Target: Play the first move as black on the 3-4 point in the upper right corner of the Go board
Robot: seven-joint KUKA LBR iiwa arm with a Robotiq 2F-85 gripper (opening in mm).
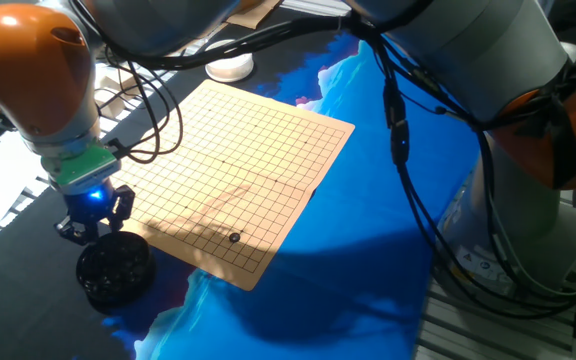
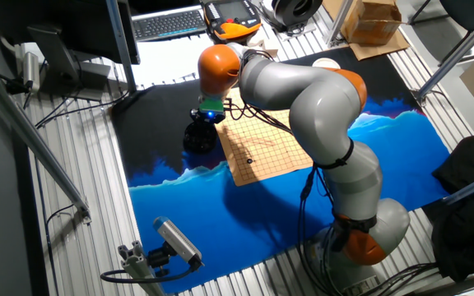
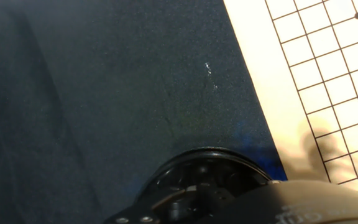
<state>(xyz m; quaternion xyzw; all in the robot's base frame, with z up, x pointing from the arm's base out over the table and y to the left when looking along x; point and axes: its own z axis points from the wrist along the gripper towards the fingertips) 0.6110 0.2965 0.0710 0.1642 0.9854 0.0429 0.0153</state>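
One small round shiny black stone (image 1: 234, 237) already sits on the flat tan wooden Go board (image 1: 258, 140), near a corner. So the move looks done, though I cannot count the lines to be sure. The fingers (image 1: 91, 228) hang just above the big round black bowl of stones (image 1: 114, 269), beside the board. They are dark and small; I cannot tell whether they are spread or holding anything.

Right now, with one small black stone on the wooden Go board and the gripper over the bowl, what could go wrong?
1. The gripper hangs close above the round black bowl of stones; it might knock the bowl or lift a second stone.
2. The small glossy black stone sits near the wooden Go board edge; a passing cable could shift it.
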